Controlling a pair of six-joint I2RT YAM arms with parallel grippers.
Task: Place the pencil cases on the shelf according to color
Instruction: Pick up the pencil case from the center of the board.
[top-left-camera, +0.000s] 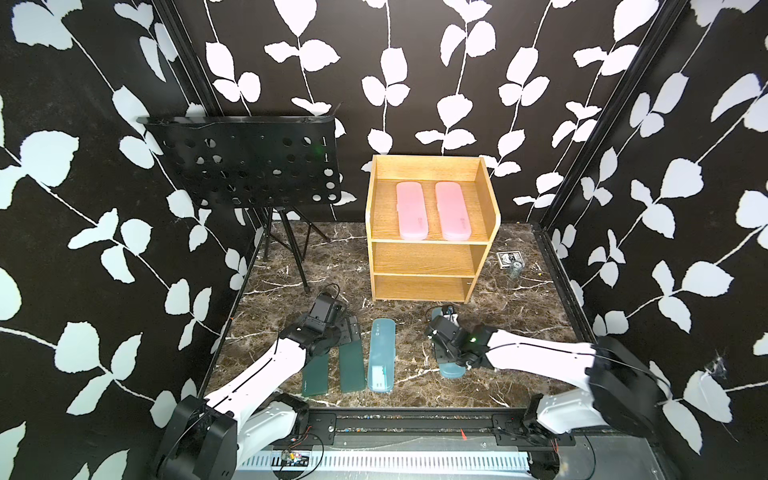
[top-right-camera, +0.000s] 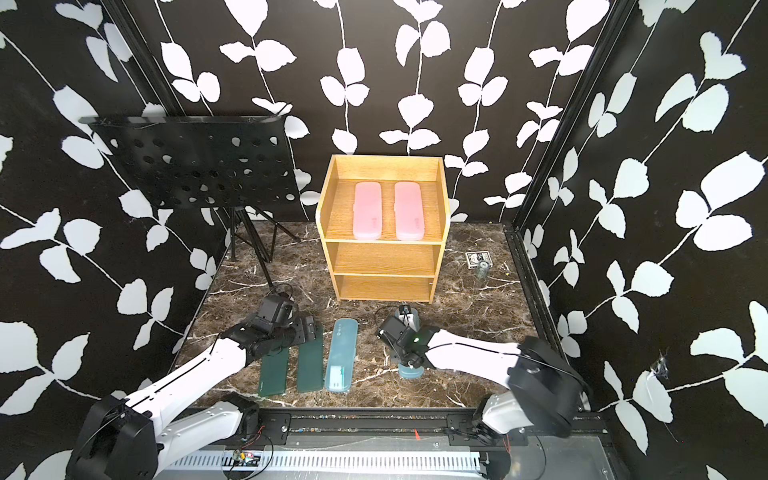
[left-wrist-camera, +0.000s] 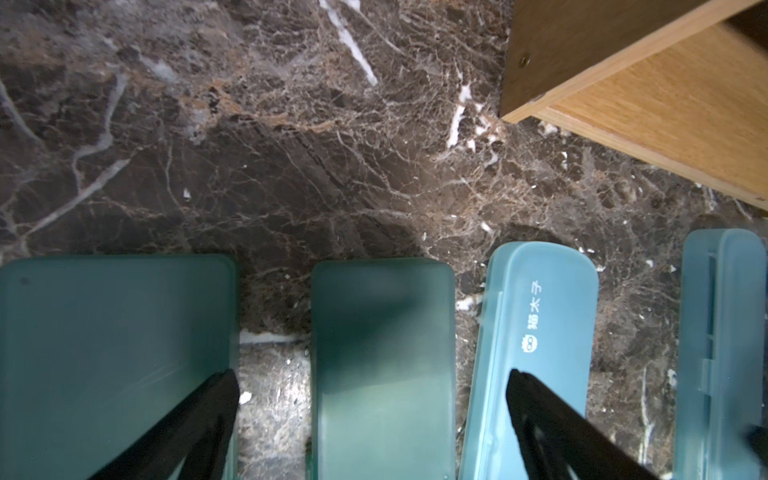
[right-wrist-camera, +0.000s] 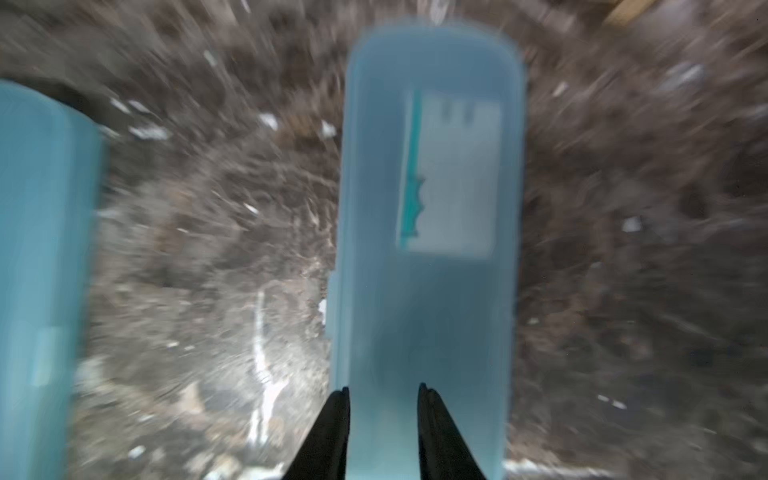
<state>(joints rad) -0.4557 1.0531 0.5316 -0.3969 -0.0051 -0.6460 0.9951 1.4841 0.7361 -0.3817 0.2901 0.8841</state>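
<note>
Two pink pencil cases (top-left-camera: 410, 210) (top-left-camera: 453, 210) lie side by side on the top tier of the wooden shelf (top-left-camera: 424, 257). On the floor in front lie two dark green cases (top-left-camera: 316, 376) (top-left-camera: 351, 370) and a light blue case (top-left-camera: 381, 355). My left gripper (left-wrist-camera: 372, 374) hovers open over their far ends, its fingers straddling the inner green case (left-wrist-camera: 382, 353), holding nothing. My right gripper (right-wrist-camera: 382, 388) is part open, moving over the middle of the second light blue case (right-wrist-camera: 432, 208). The floor around that case is streaked with blur. The right arm hides most of the case in both top views.
A black perforated music stand (top-left-camera: 249, 162) on a tripod stands at the back left. A small card box (top-left-camera: 508, 258) and a little glass (top-left-camera: 515, 271) sit right of the shelf. A black rail (top-left-camera: 415, 424) runs along the front edge.
</note>
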